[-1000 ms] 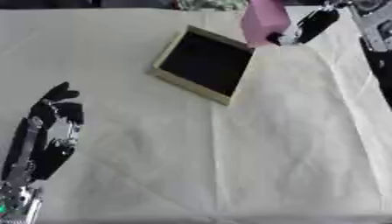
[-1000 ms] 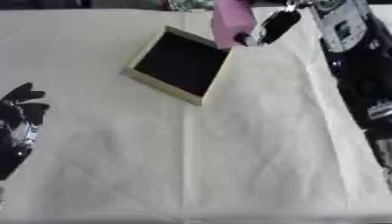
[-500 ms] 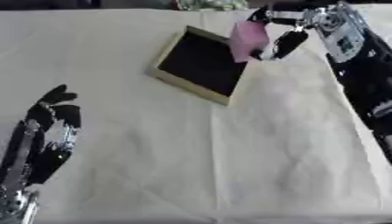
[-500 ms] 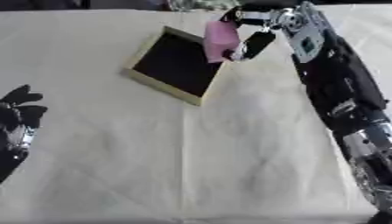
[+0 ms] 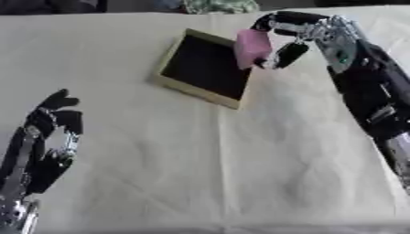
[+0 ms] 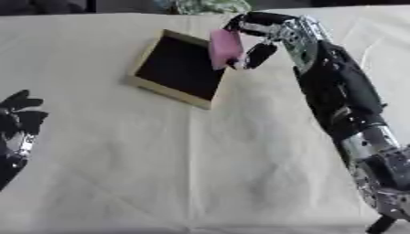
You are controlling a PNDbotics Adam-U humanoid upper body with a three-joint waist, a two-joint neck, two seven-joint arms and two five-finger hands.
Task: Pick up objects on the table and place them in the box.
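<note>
**tabletop_tom:** White cloth (image 5: pixel 240 173) covers the whole table, creased in a few spots, and the only container on it is a shallow box (image 5: pixel 169 64) with a pale wooden rim and a black inside. It sits toward the far side, turned at an angle to the table edges. Something greenish and crumpled (image 5: pixel 220 5) lies past the far edge, can't tell what it is.

**wrist_watcher:** Where's the thing being packed?

**tabletop_tom:** It's a pink block (image 5: pixel 253 47), off the cloth, hanging over the box's right rim, partly over the black inside. The right hand (image 5: pixel 290 40) has it. The arm comes in along the right side and reaches across toward the box.

**wrist_watcher:** How are the fingers on it?

**tabletop_tom:** Curled round the block. Dark fingers (image 5: pixel 276 20) wrap over its top and one more (image 5: pixel 287 54) presses at its right side, so the block is clamped between them. It's tilted a bit, not straight up and down.

**wrist_watcher:** And the other arm?

**tabletop_tom:** Left hand (image 5: pixel 50 132) is down near the lower left corner, well apart from the box, pointing up the picture. Fingers are relaxed and a little spread, thumb below them, nothing in it. The right eye view only catches part of it at the left edge.
</note>
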